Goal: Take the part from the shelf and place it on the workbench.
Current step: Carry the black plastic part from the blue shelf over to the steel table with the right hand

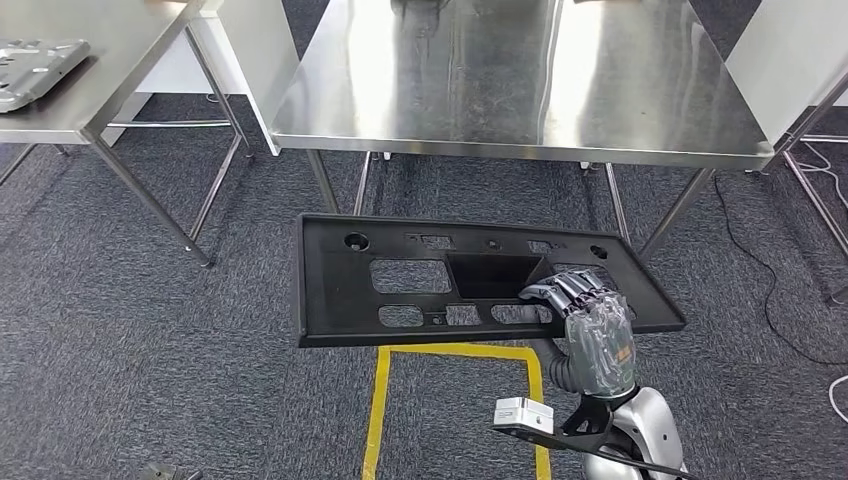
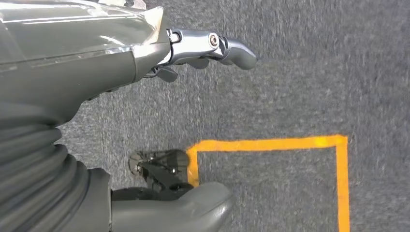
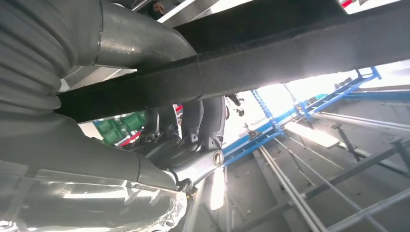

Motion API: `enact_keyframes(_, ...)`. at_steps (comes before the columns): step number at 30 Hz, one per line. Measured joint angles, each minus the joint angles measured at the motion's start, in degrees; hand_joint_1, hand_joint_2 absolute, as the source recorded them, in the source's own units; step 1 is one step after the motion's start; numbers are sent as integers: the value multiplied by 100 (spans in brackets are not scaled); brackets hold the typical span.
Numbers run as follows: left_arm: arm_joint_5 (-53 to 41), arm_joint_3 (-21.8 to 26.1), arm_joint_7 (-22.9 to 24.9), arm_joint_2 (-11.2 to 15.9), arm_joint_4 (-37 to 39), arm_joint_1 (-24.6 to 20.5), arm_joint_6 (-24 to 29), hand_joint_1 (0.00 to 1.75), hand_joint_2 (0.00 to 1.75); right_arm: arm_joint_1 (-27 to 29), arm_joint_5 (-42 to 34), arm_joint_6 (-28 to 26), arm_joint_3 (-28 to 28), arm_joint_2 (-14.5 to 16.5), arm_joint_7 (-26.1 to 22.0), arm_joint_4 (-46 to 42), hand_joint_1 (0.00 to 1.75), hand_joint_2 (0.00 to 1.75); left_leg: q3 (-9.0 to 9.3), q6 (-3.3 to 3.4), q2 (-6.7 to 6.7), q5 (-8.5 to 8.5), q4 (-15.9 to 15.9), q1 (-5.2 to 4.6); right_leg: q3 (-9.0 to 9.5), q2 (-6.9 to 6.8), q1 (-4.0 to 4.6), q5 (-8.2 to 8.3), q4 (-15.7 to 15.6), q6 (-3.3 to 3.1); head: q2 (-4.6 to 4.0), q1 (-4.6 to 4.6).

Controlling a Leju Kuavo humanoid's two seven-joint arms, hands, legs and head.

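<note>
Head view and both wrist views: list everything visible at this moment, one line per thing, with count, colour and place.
Panel part: one, black, held level over the carpet, in front of the workbench.
Workbench: one, steel, straight ahead.
Side table: one, steel, far left.
Metal part: one, grey, on the side table.
Floor tape: one outline, yellow, beneath the panel part.
Cable: one, black, on carpet at right.
Right hand: grips the panel part's near edge.
Left hand: holds nothing, hanging above the carpet.

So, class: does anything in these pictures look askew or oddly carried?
Yes. The long black part is held by the right hand alone, gripped well off centre, so most of it sticks out unsupported over the carpet, short of the steel workbench. The left hand holds nothing.
</note>
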Motion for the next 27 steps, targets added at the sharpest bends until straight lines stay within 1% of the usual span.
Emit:
enact_keyframes(1, 0, -5, -2, -1, 0, -2, 1, 0, 175, -3, 0, -1, -2, 1, -1, -4, 175, 175, -177, -21, 3, -13, 296, 12, 58, 15, 5, -32, -13, -49, 0, -5)
enact_keyframes(2, 1, -10, -4, -2, 0, -2, 1, 0, 175, -6, 1, -1, -2, 3, -1, -7, 175, 175, -420, -36, 3, -77, 670, 15, 110, 20, 15, -73, -26, -91, 0, -9)
enact_keyframes(3, 1, -12, -5, -2, 0, -1, 1, 0, 175, -8, 1, -1, -1, 4, -2, -7, 175, 175, -698, -47, 3, -203, 1038, 15, 162, 27, 28, -120, -34, -127, 0, -13)
enact_keyframes(4, 0, -11, -5, -2, 0, 3, 2, 0, 175, -8, 1, -1, 1, 6, -2, -7, 175, 175, -958, -47, 2, -355, 1313, 13, 220, 40, 41, -174, -37, -150, 0, -17)
enact_keyframes(5, -1, -10, -5, -1, 0, 6, 2, 0, 175, -7, 1, -1, 3, 7, -2, -7, 175, 175, -1152, -33, 2, -471, 1445, 10, 285, 53, 55, -232, -40, -160, 0, -17)
enact_keyframes(6, -1, -9, -5, -1, 0, 9, 2, 0, 175, -7, 0, -1, 3, 8, -2, -7, 175, 175, -1264, -5, 2, -491, 1403, 1, 368, 68, 70, -298, -41, -163, 0, -17)
enact_keyframes(7, 2, -9, -5, -1, 0, 13, 2, 0, 175, -8, 0, 1, 3, 10, -2, -7, 175, 175, -1296, 41, 1, -380, 1207, -16, 462, 79, 85, -368, -45, -164, 0, -18)
enact_keyframes(8, 8, -10, -5, -1, 0, 21, 2, 0, 175, -9, 1, 4, 3, 13, -2, -7, 175, 175, -1268, 113, -1, -110, 886, -48, 551, 87, 98, -442, -56, -164, 0, -17)
enact_keyframes(9, 16, -9, -4, 4, -1, 32, 6, 0, 175, -12, 1, 7, 3, 16, -2, -6, 175, 175, -1225, 200, -21, 236, 555, -100, 636, 97, 113, -513, -67, -154, 0, -12)
enact_keyframes(10, 25, -8, -1, 7, -2, 51, 11, 0, 175, -14, 5, 13, 5, 21, -2, -5, 175, 175, -1180, 288, -63, 491, 310, -155, 703, 118, 125, -584, -90, -133, 0, -11)
enact_keyframes(11, 35, -7, 3, 9, -7, 71, 21, 0, 175, -18, 13, 19, 7, 28, -1, -6, 175, 175, -1121, 355, -114, 679, 149, -204, 763, 137, 145, -643, -125, -106, 0, -11)
enact_keyframes(12, 45, -4, 8, 12, -11, 85, 33, 0, 175, -19, 19, 24, 9, 34, 0, -6, 175, 175, -1069, 386, -161, 736, 80, -237, 842, 157, 163, -669, -130, -67, 0, -11)
enact_keyframes(13, 56, -3, 14, 9, -14, 93, 44, 0, 175, -22, 26, 28, 10, 39, 1, -8, 175, 175, -993, 397, -190, 701, 43, -247, 905, 173, 182, -672, -132, -21, 0, -18)
enact_keyframes(14, 68, -4, 19, 7, -21, 90, 58, 0, 175, -28, 31, 30, 8, 41, 2, -10, 175, 175, -890, 394, -196, 708, -15, -240, 933, 169, 190, -658, -71, 15, 0, -27)
enact_keyframes(15, 79, -5, 23, 5, -25, 86, 69, 0, 175, -37, 33, 30, 5, 40, 2, -10, 175, 175, -798, 402, -191, 688, -66, -232, 898, 160, 190, -634, 95, 42, 0, -31)
enact_keyframes(16, 86, -8, 28, 3, -30, 81, 78, 0, 175, -53, 34, 30, 5, 39, 1, -10, 175, 175, -710, 418, -187, 658, -97, -223, 759, 147, 190, -638, 341, 55, 0, -33)
enact_keyframes(17, 91, -12, 33, 0, -35, 80, 84, 0, 175, -68, 35, 30, 8, 39, 1, -9, 175, 175, -635, 432, -183, 621, -121, -215, 549, 132, 185, -684, 665, 43, 0, -32)
enact_keyframes(18, 96, -15, 38, -2, -37, 80, 86, 0, 175, -79, 42, 32, 14, 40, 2, -7, 175, 175, -586, 448, -182, 573, -126, -215, 305, 123, 189, -776, 995, 19, 0, -26)
enact_keyframes(19, 103, -20, 43, -4, -37, 80, 88, 0, 175, -82, 62, 38, 21, 41, 10, -2, 175, 175, -529, 457, -186, 511, -127, -215, 43, 121, 191, -931, 1269, 4, 0, -22)
enact_keyframes(20, 124, -32, 40, -6, -37, 80, 112, 0, 175, -82, 94, 54, 29, 43, 21, 3, 175, 175, -458, 460, -195, 444, -127, -215, -173, 121, 191, -1088, 1419, 0, 0, -21)
enact_keyframes(21, 160, -59, 18, -11, -26, 62, 200, 0, 175, -91, 122, 87, 38, 47, 31, 10, 175, 175, -376, 461, -207, 372, -128, -215, -327, 121, 191, -1200, 1436, 8, 0, -20)
enact_keyframes(22, 250, -134, -24, -19, 57, -9, 474, 0, 175, -134, 143, 138, 54, 69, 40, 28, 175, 175, -278, 457, -222, 293, -128, -215, -419, 120, 190, -1207, 1297, 52, 0, -16)
enact_keyframes(23, 404, -267, -73, -18, 203, -134, 883, 0, 175, -212, 153, 195, 79, 106, 54, 55, 175, 175, -186, 448, -236, 221, -128, -215, -443, 116, 184, -1065, 1026, 110, 0, -15)
enact_keyframes(24, 645, -495, -120, 8, 408, -298, 1382, 0, 175, -315, 154, 244, 109, 153, 77, 93, 175, 175, -128, 431, -248, 152, -129, -220, -438, 102, 171, -758, 721, 181, 0, -11)
enact_keyframes(25, 1010, -837, -152, 82, 651, -472, 1927, 0, 175, -435, 159, 278, 145, 212, 107, 140, 175, 175, -59, 405, -268, 78, -118, -231, -426, 70, 169, -409, 425, 234, 0, -6)
enact_keyframes(26, 1443, -1242, -163, 197, 845, -612, 2368, 0, 175, -538, 170, 298, 178, 265, 140, 180, 175, 175, -21, 374, -285, 17, -111, -244, -391, 51, 172, -106, 233, 222, 0, -5)
enact_keyframes(27, 1910, -1690, -167, 342, 990, -708, 2747, 0, 175, -619, 179, 309, 203, 316, 164, 208, 175, 175, 7, 347, -295, -27, -107, -257, -363, 34, 178, 109, 137, 170, 0, -8)
